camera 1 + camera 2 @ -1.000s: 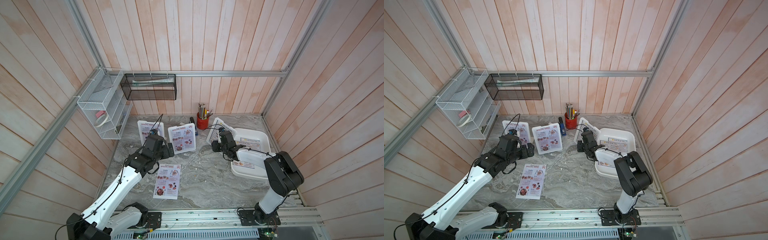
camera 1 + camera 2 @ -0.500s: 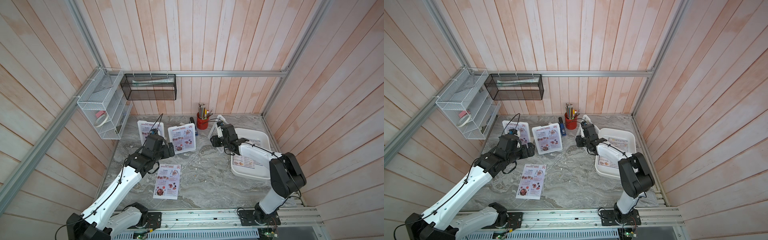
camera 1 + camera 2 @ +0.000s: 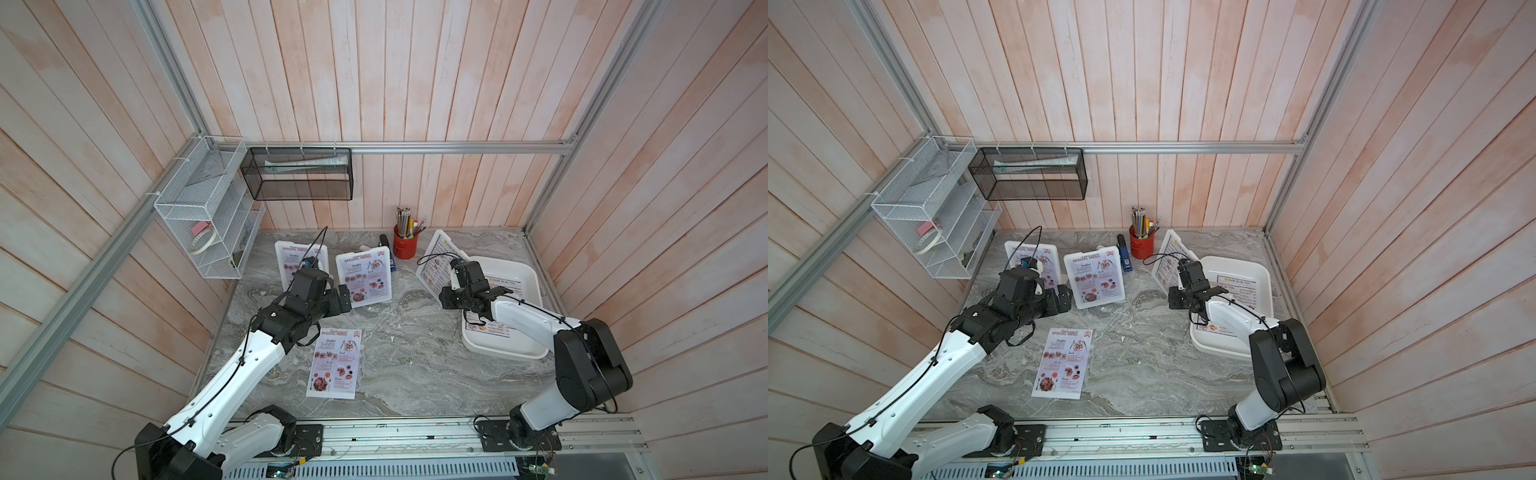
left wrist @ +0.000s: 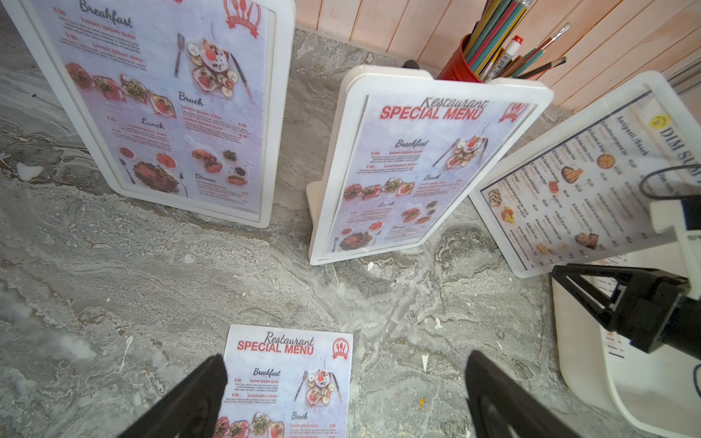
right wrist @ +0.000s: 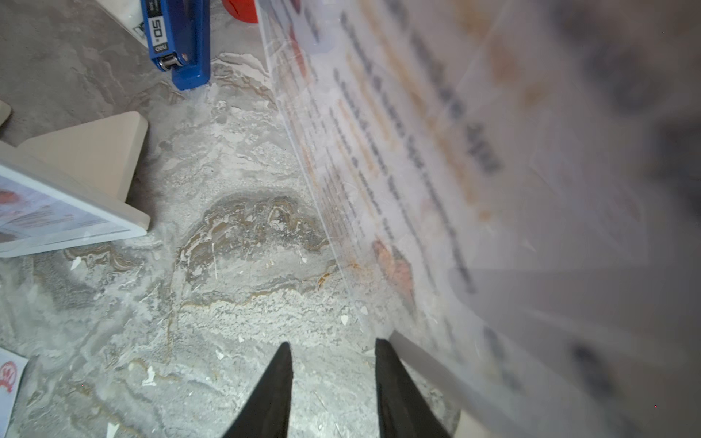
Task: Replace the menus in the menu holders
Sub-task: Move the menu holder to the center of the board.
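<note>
Three white menu holders stand at the back of the table. The left holder (image 3: 301, 266) and the middle one (image 3: 365, 276) show red "Special Menu" sheets. The right holder (image 3: 436, 257) leans back with a "Dim Sum Inn" menu (image 4: 584, 182) in it. A loose Special Menu sheet (image 3: 334, 361) lies flat near the front. My left gripper (image 3: 345, 297) hovers wide open above that sheet's top edge (image 4: 288, 379). My right gripper (image 3: 444, 297) sits low beside the Dim Sum holder's lower edge (image 5: 436, 375), its jaws partly open over bare table, with one finger (image 5: 387, 379) against the frame.
A white tray (image 3: 505, 355) with Dim Sum sheets lies at the right under my right arm. A red pencil cup (image 3: 404, 247) and a blue stapler (image 3: 1124, 257) stand at the back. A white wire shelf (image 3: 208, 232) and a black mesh basket (image 3: 299, 174) hang on the walls.
My right gripper's jaws have narrowed and the wrist has shifted slightly beside the Dim Sum holder. The left arm has stayed where it was, open.
</note>
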You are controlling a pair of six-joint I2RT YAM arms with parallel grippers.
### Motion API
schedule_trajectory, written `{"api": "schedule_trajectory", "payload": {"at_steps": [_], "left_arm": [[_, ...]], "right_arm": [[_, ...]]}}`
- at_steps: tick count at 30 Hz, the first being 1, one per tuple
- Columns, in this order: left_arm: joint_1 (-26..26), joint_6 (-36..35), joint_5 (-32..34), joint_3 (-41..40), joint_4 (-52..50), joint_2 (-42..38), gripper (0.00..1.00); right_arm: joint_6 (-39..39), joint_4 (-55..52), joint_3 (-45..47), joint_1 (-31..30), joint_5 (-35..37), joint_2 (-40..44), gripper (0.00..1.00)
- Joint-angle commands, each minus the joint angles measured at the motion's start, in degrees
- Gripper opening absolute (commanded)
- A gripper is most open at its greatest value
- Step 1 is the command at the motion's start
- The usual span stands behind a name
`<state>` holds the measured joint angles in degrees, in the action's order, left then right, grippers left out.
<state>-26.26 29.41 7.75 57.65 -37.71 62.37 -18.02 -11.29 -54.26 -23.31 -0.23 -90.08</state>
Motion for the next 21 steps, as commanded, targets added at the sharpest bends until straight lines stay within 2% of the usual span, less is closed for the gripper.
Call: {"api": "schedule_trajectory", "payload": {"at_steps": [1, 10, 15, 21], "left_arm": [[-0.11, 0.29, -0.40, 2.10, 0.45, -0.15, 1.00], [-0.43, 0.39, -0.63, 2.59, 0.32, 0.39, 1.00], [-0.44, 0.37, -0.47, 2.66, 0.24, 0.81, 1.00], [-0.46, 0.17, -0.71, 2.89, 0.74, 2.03, 1.00]], "right_arm": [[-0.69, -1.21, 0.03, 0.63, 2.68, 1.22, 0.38], [0.43, 5.78, -2.28, 5.42, 1.58, -3.84, 0.29], [2.38, 8.40, -5.33, 7.42, 1.12, -7.68, 0.30], [6.50, 12.16, -8.69, 8.63, 0.95, -11.60, 0.37]]}}
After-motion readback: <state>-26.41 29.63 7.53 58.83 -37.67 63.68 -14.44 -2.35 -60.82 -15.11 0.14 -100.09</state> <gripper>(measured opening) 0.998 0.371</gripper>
